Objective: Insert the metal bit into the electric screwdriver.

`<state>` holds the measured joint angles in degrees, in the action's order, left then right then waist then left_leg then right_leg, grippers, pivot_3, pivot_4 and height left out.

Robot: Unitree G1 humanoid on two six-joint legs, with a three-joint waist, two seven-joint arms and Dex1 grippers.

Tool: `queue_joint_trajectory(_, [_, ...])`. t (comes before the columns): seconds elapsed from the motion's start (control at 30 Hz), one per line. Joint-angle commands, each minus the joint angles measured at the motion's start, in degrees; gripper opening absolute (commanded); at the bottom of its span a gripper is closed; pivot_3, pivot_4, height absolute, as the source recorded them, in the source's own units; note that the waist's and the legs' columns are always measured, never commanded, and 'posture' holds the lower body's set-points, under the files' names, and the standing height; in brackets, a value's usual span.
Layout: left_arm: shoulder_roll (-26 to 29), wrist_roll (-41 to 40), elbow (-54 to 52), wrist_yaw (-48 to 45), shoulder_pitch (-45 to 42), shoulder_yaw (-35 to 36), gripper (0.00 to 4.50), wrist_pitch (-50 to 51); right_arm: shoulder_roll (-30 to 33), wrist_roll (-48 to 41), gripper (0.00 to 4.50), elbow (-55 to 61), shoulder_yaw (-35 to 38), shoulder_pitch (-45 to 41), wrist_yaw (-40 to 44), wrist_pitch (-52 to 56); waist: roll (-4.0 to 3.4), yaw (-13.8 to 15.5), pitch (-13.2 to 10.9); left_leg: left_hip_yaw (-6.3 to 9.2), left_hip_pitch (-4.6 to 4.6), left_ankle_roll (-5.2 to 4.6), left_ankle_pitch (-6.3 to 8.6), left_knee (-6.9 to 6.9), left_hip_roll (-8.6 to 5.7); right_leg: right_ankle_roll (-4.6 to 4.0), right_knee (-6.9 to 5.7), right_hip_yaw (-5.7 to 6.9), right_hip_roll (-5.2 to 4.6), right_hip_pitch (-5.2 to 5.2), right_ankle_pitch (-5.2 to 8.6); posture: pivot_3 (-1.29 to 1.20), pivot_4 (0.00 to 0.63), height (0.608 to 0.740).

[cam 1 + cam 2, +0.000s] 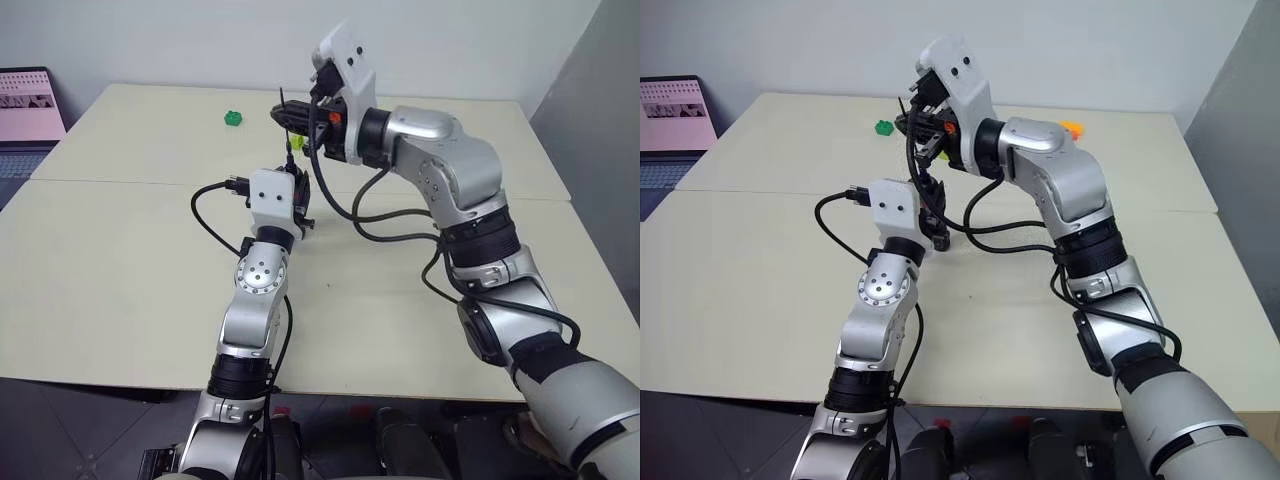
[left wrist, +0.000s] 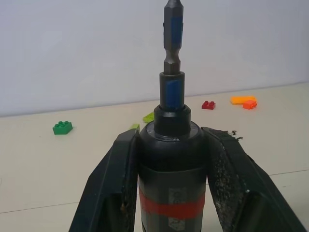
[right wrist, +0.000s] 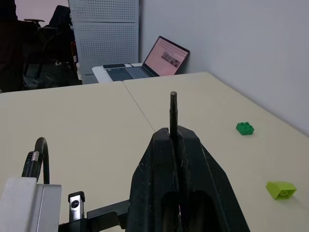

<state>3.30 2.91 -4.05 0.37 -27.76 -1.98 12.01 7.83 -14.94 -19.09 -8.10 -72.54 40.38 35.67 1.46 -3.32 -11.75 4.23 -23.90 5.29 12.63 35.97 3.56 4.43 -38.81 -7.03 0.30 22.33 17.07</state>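
My left gripper is shut on the electric screwdriver, a black cylinder with a red band, held pointing up. A grey metal shaft with blue patches rises from its nose. My right gripper is shut on the metal bit, a thin grey rod that sticks out past the fingertips. In the left eye view the right gripper hangs above and just beyond the left gripper, apart from it.
On the cream table lie a green brick, a lime brick, a red brick and orange bricks. An open laptop stands at the far left. Black cables loop between the arms.
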Motion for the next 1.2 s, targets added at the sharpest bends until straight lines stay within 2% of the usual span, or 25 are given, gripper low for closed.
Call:
queue_joint_trajectory(0.03, [0.3,0.8,-0.6,-0.5,0.5,-0.7,1.64,0.0,-0.3,0.2,0.0,-2.6,-1.1,-1.8,2.1,1.6,0.0,0.0,0.0,0.0,0.0,0.0,0.0,0.0,0.0,0.0,0.0,0.01,0.0,0.0,0.0,0.0,0.15,0.74])
queue_joint_trajectory(0.4, [0.5,1.0,-1.0,-0.2,1.0,-0.7,1.64,-0.1,-0.6,1.1,0.0,-7.6,-0.2,-4.1,2.1,2.3,0.0,0.0,0.0,0.0,0.02,0.0,0.0,0.0,0.0,0.0,-0.02,0.0,0.0,-0.01,0.0,0.0,0.15,0.74])
queue_joint_trajectory(1.2, [0.3,0.8,-0.4,0.9,0.0,0.7,1.64,0.0,-4.3,-0.8,0.0,0.6,4.0,1.1,-8.2,10.5,-0.01,-0.1,0.0,0.0,0.05,0.0,0.0,0.0,0.0,0.0,-0.05,-0.01,0.01,-0.01,0.0,0.0,0.15,0.74])
